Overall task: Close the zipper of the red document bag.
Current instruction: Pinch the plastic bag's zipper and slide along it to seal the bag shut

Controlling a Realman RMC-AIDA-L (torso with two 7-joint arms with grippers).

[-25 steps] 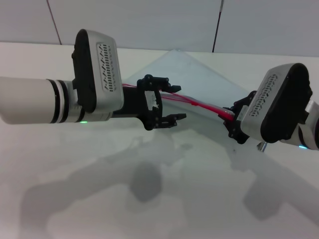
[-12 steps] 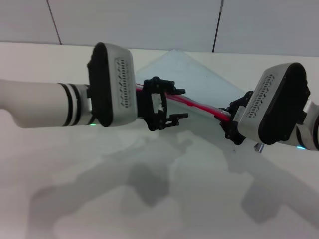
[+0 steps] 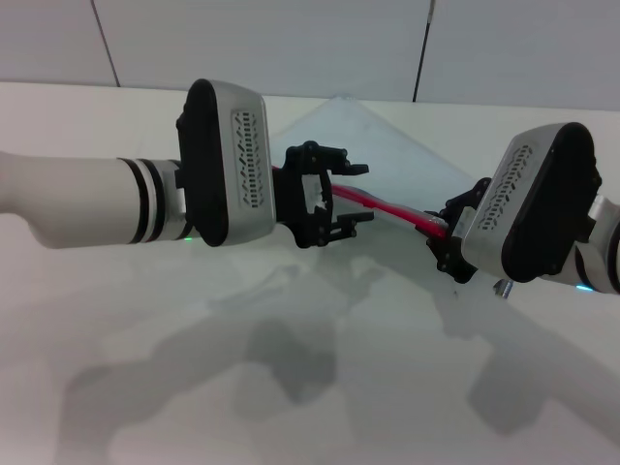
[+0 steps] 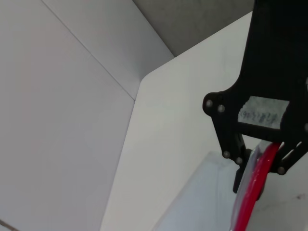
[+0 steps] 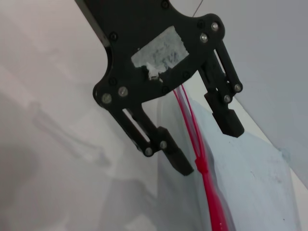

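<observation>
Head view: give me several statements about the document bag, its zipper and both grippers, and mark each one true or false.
1. The left gripper is open, with the zipper passing between its fingers. True.
2. The zipper is blue. False: it is a bright red strip along one edge of the clear document bag.
3. The right gripper is parked far from the bag. False: it is at the zipper's end on the robot's right.
4. The bag lies on a white table. True.
</observation>
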